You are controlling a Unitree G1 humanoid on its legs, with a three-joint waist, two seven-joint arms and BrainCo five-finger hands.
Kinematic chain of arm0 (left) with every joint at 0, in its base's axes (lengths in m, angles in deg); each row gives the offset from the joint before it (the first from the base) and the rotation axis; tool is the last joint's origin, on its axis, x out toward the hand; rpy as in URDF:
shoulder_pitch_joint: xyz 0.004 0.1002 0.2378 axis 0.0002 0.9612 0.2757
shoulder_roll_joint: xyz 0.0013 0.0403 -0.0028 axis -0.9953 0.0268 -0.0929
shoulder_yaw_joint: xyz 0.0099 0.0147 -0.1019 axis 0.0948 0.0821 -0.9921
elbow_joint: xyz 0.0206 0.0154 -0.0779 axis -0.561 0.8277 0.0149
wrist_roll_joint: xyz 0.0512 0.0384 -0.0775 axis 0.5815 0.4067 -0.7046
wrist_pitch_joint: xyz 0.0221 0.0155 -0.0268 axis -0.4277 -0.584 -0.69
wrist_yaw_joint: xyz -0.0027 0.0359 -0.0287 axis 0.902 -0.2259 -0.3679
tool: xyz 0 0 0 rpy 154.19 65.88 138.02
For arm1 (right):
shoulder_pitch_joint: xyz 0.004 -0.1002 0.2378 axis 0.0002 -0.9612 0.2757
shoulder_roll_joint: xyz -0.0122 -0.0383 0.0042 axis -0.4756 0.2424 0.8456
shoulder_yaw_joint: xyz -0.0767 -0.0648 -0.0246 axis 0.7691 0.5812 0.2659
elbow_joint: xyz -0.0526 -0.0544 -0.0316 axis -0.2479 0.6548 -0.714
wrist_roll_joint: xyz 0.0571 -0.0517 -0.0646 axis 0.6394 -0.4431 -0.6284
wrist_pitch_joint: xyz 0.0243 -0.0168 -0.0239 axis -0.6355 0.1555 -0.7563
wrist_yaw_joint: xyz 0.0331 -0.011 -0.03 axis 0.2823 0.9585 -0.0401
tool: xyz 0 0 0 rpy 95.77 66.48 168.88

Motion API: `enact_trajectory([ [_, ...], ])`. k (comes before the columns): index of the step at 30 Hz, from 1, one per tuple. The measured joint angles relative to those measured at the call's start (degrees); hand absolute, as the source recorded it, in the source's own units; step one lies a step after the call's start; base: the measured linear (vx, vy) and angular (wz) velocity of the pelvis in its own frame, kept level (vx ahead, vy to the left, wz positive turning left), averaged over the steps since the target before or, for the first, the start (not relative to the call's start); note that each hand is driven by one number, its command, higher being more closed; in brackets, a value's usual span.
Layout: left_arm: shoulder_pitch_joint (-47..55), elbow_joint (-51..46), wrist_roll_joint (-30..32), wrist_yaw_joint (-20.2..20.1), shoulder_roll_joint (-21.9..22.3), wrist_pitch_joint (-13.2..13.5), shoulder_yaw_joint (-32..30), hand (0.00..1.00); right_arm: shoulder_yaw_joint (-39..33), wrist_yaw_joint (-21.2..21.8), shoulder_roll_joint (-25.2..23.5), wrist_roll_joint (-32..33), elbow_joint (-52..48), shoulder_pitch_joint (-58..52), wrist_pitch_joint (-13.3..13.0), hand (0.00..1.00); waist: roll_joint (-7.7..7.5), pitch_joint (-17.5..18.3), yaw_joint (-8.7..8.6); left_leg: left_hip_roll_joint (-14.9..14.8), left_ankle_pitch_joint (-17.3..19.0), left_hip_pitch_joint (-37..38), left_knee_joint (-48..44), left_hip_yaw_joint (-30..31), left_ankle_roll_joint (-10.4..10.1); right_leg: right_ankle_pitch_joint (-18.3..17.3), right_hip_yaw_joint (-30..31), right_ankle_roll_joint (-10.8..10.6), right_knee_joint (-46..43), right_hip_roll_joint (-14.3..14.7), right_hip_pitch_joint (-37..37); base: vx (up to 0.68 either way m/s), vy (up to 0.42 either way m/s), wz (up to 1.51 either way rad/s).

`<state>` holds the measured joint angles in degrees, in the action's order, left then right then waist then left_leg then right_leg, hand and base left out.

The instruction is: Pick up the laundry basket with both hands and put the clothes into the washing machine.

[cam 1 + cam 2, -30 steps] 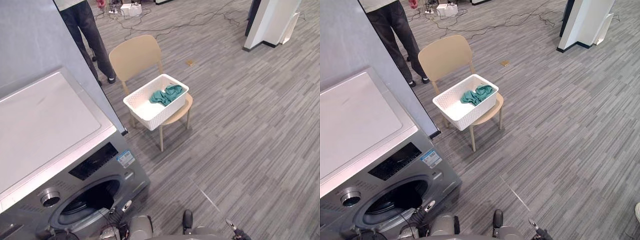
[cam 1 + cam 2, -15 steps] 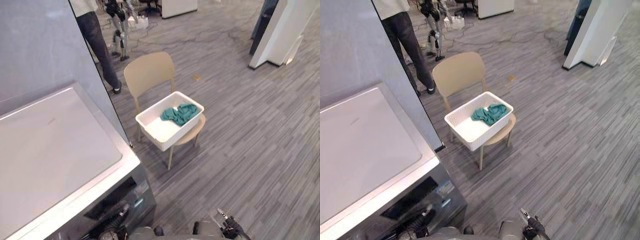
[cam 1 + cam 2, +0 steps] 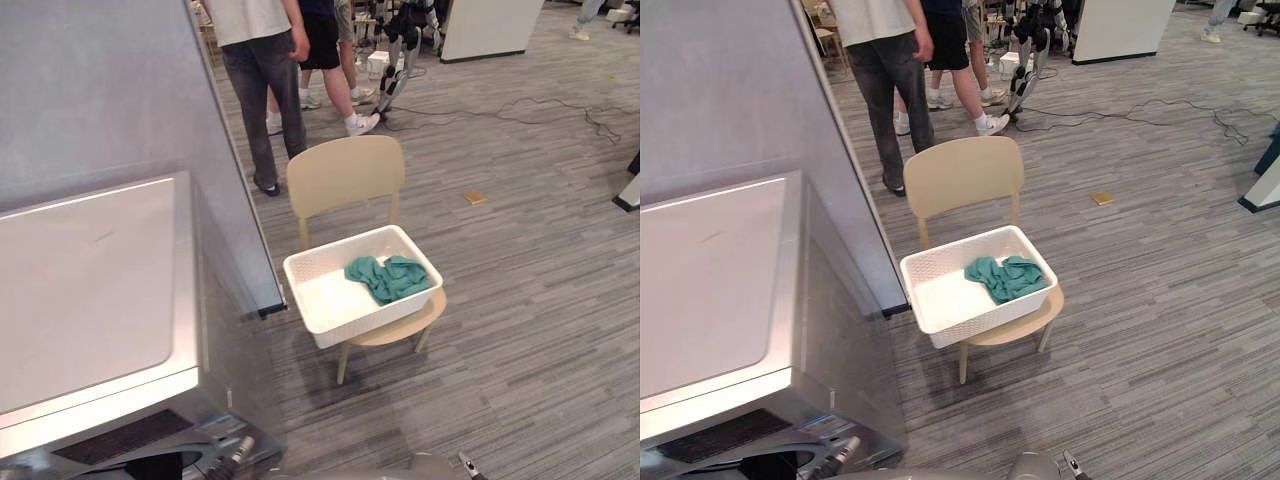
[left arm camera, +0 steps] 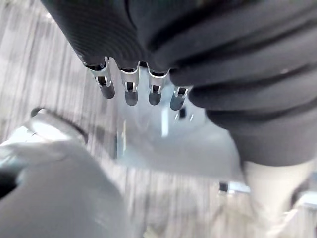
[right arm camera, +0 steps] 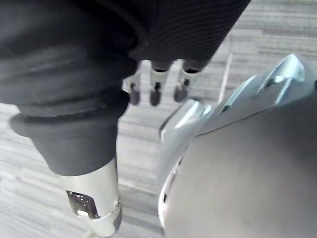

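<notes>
A white laundry basket [image 3: 330,300] sits on the seat of a beige chair [image 3: 345,175] ahead of me, slightly to the right. A teal cloth [image 3: 388,277] lies bunched in the basket's right end. The grey washing machine [image 3: 90,290] stands at my lower left, its flat top towards me and a dark strip of its front at the bottom edge. My left hand [image 4: 130,91] hangs down over the floor, fingers straight and holding nothing. My right hand [image 5: 155,91] hangs the same way, with nothing in it. Both hands are far from the basket.
A grey partition wall [image 3: 100,90] rises behind the washing machine, next to the chair. People [image 3: 262,60] stand behind the chair. Cables [image 3: 540,105] trail over the floor at the back right. Open striped floor lies right of the chair.
The whole picture has shifted: the camera has lifted and turned, so the machine's door has slid mostly out of sight and people have come into view. Basket, chair and cloth have not moved.
</notes>
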<state>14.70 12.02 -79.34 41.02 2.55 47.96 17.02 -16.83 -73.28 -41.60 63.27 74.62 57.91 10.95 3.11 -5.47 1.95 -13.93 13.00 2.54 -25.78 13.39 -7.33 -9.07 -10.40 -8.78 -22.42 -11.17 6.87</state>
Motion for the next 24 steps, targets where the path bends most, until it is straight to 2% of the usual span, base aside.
enact_trajectory([
  [1, 0.01, -0.05, -0.15, -0.15, 0.04, 0.01, -1.29, 0.00, 0.28, 0.06, -0.32, -0.07, 0.20, -0.23, -0.04, 0.00, -0.26, -0.04, -0.34, -0.09, -1.99, -2.13, -4.10, 1.07, 1.55, -0.59, -1.18, 0.87, 0.42, 0.64, -1.10, 0.10, -0.431, 0.59],
  [2, 0.17, -0.53, -0.54, -0.26, 0.32, 0.05, -3.46, 0.00, 1.12, -0.14, -0.63, 0.01, 0.75, -0.15, -0.24, 0.00, -0.85, -0.13, -0.75, -0.80, -7.90, -6.53, -11.89, 1.33, 5.73, -1.22, -3.41, 2.39, 1.86, 1.86, -3.43, 0.12, -0.479, 0.49],
  [3, 0.07, -0.51, -1.05, -0.28, 0.37, -0.06, -4.68, 0.00, 4.05, -0.25, -0.29, -0.02, 0.98, 0.04, -0.27, 0.00, -1.61, -1.01, -0.45, -2.72, -15.31, -9.29, -16.54, -1.15, 7.57, -0.40, -3.96, 4.08, 4.14, 3.71, -6.48, 0.11, -0.377, 0.31],
  [4, 0.31, -0.50, -1.23, -0.29, 0.31, -0.13, -4.70, 0.00, 5.68, -0.28, -0.26, -0.02, 0.96, 0.13, -0.35, 0.00, -2.20, -1.42, 0.30, -3.75, -17.12, -10.16, -18.38, -3.02, 7.78, -0.31, -4.25, 4.74, 5.35, 4.27, -7.82, 0.12, -0.346, 0.09],
  [5, 0.49, -0.59, -1.96, -0.38, 0.21, -0.23, -4.63, 0.00, 7.68, -0.30, -0.11, 0.01, 0.88, 0.29, -0.58, 0.00, -2.99, -1.76, 0.61, -5.06, -15.80, -12.36, -22.60, -7.68, 8.68, 0.40, -5.50, 5.81, 7.85, 4.90, -9.97, 0.10, -0.269, 0.12],
  [6, 0.52, -0.60, -2.07, -0.36, 0.04, -0.24, -4.51, 0.00, 7.71, -0.34, 0.16, 0.01, 0.86, 0.60, -0.65, 0.00, -3.15, -1.96, 0.65, -5.24, -14.77, -13.72, -24.39, -10.50, 8.52, 0.90, -6.19, 6.15, 9.38, 5.30, -11.12, 0.13, -0.286, 0.29],
  [7, 0.76, -0.82, -2.13, -0.34, 0.10, -0.25, -4.31, 0.00, 7.70, -0.47, 0.91, 0.02, 0.87, 1.42, -0.63, 0.00, -3.09, -2.30, 0.74, -4.44, -10.79, -15.31, -25.02, -16.06, 6.40, 1.83, -7.03, 6.31, 12.70, 6.18, -13.16, 0.12, -0.199, 0.37],
  [8, 0.90, -1.38, -2.07, -0.35, 0.43, -0.24, -4.20, 0.00, 7.71, -0.51, 1.80, 0.01, 0.80, 2.52, -0.60, 0.00, -2.85, -2.46, 0.75, -1.28, -7.21, -15.27, -21.04, -20.04, 4.61, 2.57, -8.07, 6.37, 15.14, 6.57, -14.25, 0.11, -0.149, 0.39],
  [9, 0.85, -1.52, -2.02, -0.35, 0.53, -0.24, -3.97, 0.00, 7.70, -0.53, 2.21, 0.00, 0.76, 3.21, -0.62, 0.00, -2.63, -2.61, 0.67, 0.93, -5.90, -14.74, -17.53, -20.98, 3.85, 2.85, -8.64, 6.36, 15.97, 6.72, -14.64, 0.09, -0.064, 0.41],
  [10, 0.87, -1.48, -1.92, -0.34, 0.58, -0.25, -3.10, 0.00, 7.70, -0.54, 2.68, 0.02, 0.21, 4.15, -0.64, 0.00, -2.32, -2.63, 0.73, 4.80, -4.90, -12.71, -7.18, -23.74, 4.30, 3.05, -9.86, 6.37, 16.93, 6.88, -14.64, 0.12, -0.029, 0.53],
  [11, 0.98, -1.32, -1.83, -0.35, 0.04, -0.33, -2.17, 0.00, 7.66, -0.52, 2.48, 0.03, -0.59, 4.65, -0.74, 0.00, -2.56, -2.54, 0.87, 5.94, -3.57, -9.40, 2.69, -27.96, 6.30, 3.09, -11.11, 6.23, 17.73, 7.15, -14.54, 0.14, -0.026, 0.59],
  [12, 0.75, -1.26, -1.80, -0.39, -0.02, -0.47, -2.19, 0.00, 7.60, -0.53, 2.08, 0.11, -0.79, 5.02, -0.84, 0.00, -2.59, -2.26, 0.97, 7.03, -3.74, -7.94, 6.71, -28.07, 7.69, 3.13, -11.71, 6.07, 18.03, 6.89, -14.45, 0.17, -0.029, 0.57],
  [13, 0.38, -1.39, -1.76, -0.33, -0.50, -0.63, -2.50, 0.00, 7.61, -0.43, 1.33, 0.22, -0.75, 6.10, -0.98, 0.00, -3.99, -2.27, 1.46, 8.73, -5.34, -7.79, 9.65, -27.59, 8.41, 3.18, -11.98, 5.75, 18.54, 6.12, -13.43, 0.18, 0.000, 0.29],
  [14, -0.44, -1.12, -1.86, -0.34, -0.41, -1.04, -2.82, 0.00, 7.73, -0.32, 1.08, 0.23, -0.71, 7.02, -1.00, 0.00, -4.17, -2.86, 2.58, 9.82, -5.16, -7.67, 10.06, -27.35, 8.65, 2.76, -12.19, 5.01, 17.50, 5.32, -13.49, 0.17, 0.024, 0.20],
  [15, -0.48, -0.94, -1.84, -0.33, -0.36, -1.23, -2.81, 0.00, 7.73, -0.31, 0.95, 0.24, -0.78, 7.31, -1.07, 0.00, -4.12, -2.91, 2.57, 10.25, -4.92, -7.20, 10.51, -27.02, 9.00, 2.01, -12.67, 4.44, 15.65, 4.54, -13.33, 0.19, 0.059, 0.27],
  [17, -0.78, -0.89, -1.76, -0.20, -0.29, -1.19, -0.52, 0.00, 9.05, -0.32, 0.34, 0.63, -2.26, 6.04, -1.70, 0.00, -3.14, -3.19, 1.99, 12.07, -4.49, -2.28, 12.65, -25.53, 9.61, -0.91, -12.33, 1.23, -3.39, -0.92, -9.73, 0.17, 0.095, 0.57],
  [18, -1.12, -1.05, -1.62, -0.17, -0.73, -0.99, 0.96, 0.00, 10.55, -0.16, 0.00, 1.43, -3.07, 5.17, -1.73, 0.00, -3.42, -2.93, 1.95, 13.03, -3.98, -1.61, 12.89, -24.84, 10.11, -0.72, -11.34, 1.32, -11.97, -3.17, -6.26, 0.13, 0.108, 0.57],
  [19, -2.05, -1.27, -1.50, -0.11, -1.52, -0.95, 2.29, 0.00, 11.95, 0.14, -0.76, 2.45, -4.16, 4.43, -1.73, 0.00, -3.44, -2.70, 1.89, 14.27, -3.57, -1.11, 12.90, -24.17, 10.58, 0.86, -9.17, 1.44, -20.13, -5.71, -2.61, 0.13, 0.064, 0.58],
  [20, -3.24, -1.50, -1.42, -0.06, -2.02, -0.85, 3.04, 0.00, 12.80, 0.52, -1.48, 2.78, -4.60, 4.33, -2.07, 0.00, -4.47, -2.73, 1.65, 15.23, -3.49, -0.18, 12.76, -22.93, 10.88, 3.93, -5.82, 1.87, -27.67, -7.14, 0.92, 0.25, 0.023, 0.63],
  [22, -4.91, -1.69, -1.38, 0.04, -1.88, -0.70, 3.45, 0.00, 12.64, 0.68, -1.12, 2.69, -4.59, 4.24, -1.76, 0.00, -4.10, -3.12, 0.67, 15.12, -3.63, 1.17, 13.22, -20.46, 10.82, 1.92, -3.53, 1.67, -32.00, -6.92, 2.58, 0.22, -0.033, 0.63],
  [24, -4.98, -1.50, -1.44, 0.94, -1.93, -1.12, 4.11, 0.00, 11.97, 0.61, -1.11, 2.56, -4.61, 3.62, -1.84, 0.00, -3.53, -3.51, 0.19, 14.52, -3.88, 3.41, 14.59, -18.87, 10.41, -1.47, -4.44, 1.88, -29.10, -7.51, 1.93, 0.16, -0.089, 0.46],
])
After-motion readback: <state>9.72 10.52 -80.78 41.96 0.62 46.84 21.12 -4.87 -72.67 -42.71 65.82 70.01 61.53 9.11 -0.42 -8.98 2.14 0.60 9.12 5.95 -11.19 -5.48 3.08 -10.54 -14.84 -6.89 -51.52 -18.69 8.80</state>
